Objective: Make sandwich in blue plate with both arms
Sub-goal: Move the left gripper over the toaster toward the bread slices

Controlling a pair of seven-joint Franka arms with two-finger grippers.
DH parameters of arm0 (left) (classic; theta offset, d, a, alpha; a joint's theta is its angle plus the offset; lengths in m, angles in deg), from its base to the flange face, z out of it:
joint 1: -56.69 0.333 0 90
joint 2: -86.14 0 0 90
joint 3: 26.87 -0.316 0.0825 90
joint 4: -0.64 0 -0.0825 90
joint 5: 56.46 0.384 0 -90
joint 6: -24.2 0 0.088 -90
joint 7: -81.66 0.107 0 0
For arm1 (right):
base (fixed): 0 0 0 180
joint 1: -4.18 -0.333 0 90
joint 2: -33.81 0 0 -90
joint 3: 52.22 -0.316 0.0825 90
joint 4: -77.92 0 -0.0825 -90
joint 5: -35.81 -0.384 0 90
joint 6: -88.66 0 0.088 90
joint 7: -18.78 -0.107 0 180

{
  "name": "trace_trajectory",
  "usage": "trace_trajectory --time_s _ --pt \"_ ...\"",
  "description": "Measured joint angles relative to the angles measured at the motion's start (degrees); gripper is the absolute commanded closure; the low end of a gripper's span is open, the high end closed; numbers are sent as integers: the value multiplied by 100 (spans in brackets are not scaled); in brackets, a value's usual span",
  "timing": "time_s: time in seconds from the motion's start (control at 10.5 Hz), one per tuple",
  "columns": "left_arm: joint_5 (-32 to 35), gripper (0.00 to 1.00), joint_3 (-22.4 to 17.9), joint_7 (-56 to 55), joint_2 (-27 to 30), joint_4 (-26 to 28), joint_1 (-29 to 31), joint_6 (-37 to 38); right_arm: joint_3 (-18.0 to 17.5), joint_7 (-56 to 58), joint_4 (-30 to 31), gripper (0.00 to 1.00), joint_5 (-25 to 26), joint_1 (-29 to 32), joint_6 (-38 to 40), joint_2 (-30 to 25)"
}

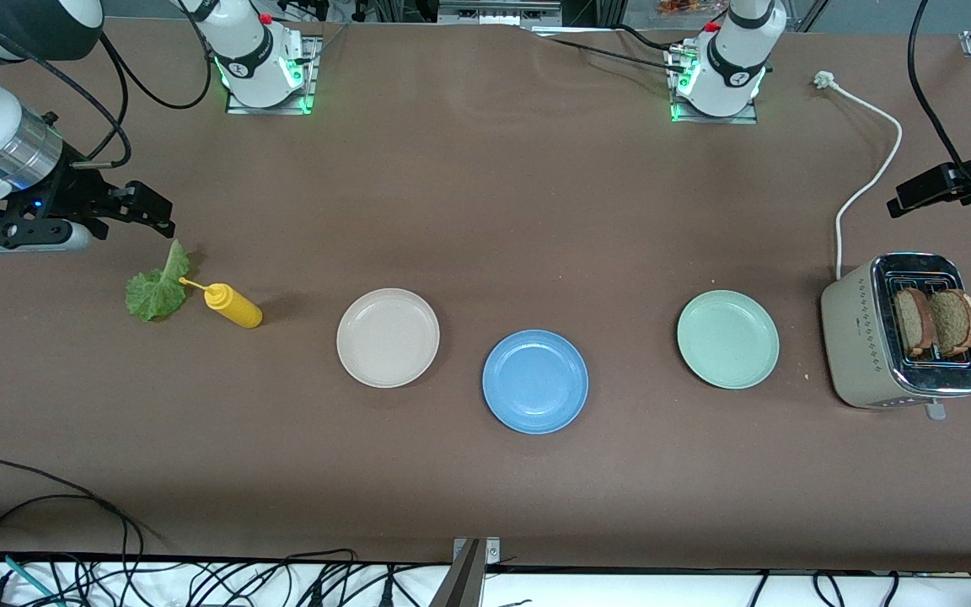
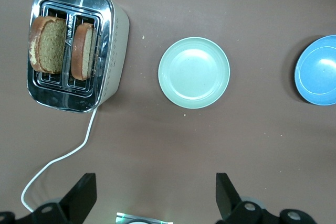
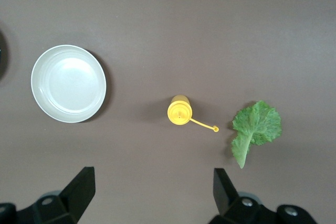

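The right gripper [image 3: 149, 192] and left gripper [image 2: 152, 195] hung released. Bread slices [image 1: 934, 322], at three o'clock of the blue plate [image 1: 535, 381], could jam in the toaster [image 1: 865, 341] slots.

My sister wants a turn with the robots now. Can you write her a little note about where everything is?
Left gripper: open, holding nothing, up over the table at the left arm's end, near the toaster.
Right gripper: open, holding nothing, up over the right arm's end, near the lettuce leaf.
Both bread slices stand in the toaster's slots.
The lettuce leaf lies on the table beside the yellow squeeze bottle.
The blue plate has nothing on it; it sits between the cream-white plate and the mint-green plate, nearer the front camera.
Done: nothing.
Left: bread, lettuce, bread onto the blue plate.
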Motion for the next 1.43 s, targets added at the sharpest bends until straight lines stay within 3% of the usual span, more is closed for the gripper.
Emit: trace_trajectory --time_s 0.38,0.67,0.95,1.05,1.43 --pt "101 0 -11 2 -267 17 197 -5 1 0 0 0 0 0 0 11" --pt "603 0 -10 2 -719 21 263 -356 1 0 2 0 0 1 0 26" --pt "657 5 -10 3 -926 19 324 -473 1 0 3 0 0 1 0 31" --pt "657 0 -10 5 -977 19 349 -478 1 0 3 0 0 1 0 33" --pt "656 0 -9 31 -1154 16 536 -620 1 0 3 0 0 0 0 35"
